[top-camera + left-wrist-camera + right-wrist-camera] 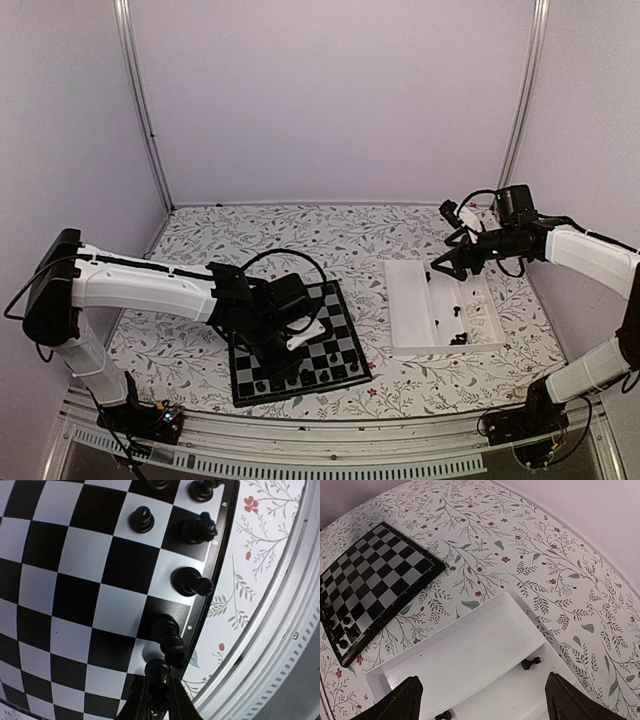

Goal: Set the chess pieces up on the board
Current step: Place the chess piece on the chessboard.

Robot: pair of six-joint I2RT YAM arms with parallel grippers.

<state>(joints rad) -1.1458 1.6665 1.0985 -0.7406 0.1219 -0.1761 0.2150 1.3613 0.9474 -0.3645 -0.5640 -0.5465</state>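
The board (338, 318) lies in front of the left arm. Several black chess pieces (190, 581) stand in a row along its near border. My left gripper (159, 682) reaches down within that row, its fingers pressed on either side of one black chess piece (158, 669) that stands upright on an edge square, close beside a neighbouring piece (170, 636). In the top view the left gripper (268, 362) is over the board's near left part. My right gripper (485, 705) hangs wide open above the white tray (470, 650), holding nothing. Several black pieces (531, 663) lie in the tray.
The white compartmented tray (410, 310) sits right of the board, with pale cream pieces (485, 318) in its right compartments. The table's metal rail (280, 645) runs just past the board's near border. The board (380, 575) shows at the upper left of the right wrist view.
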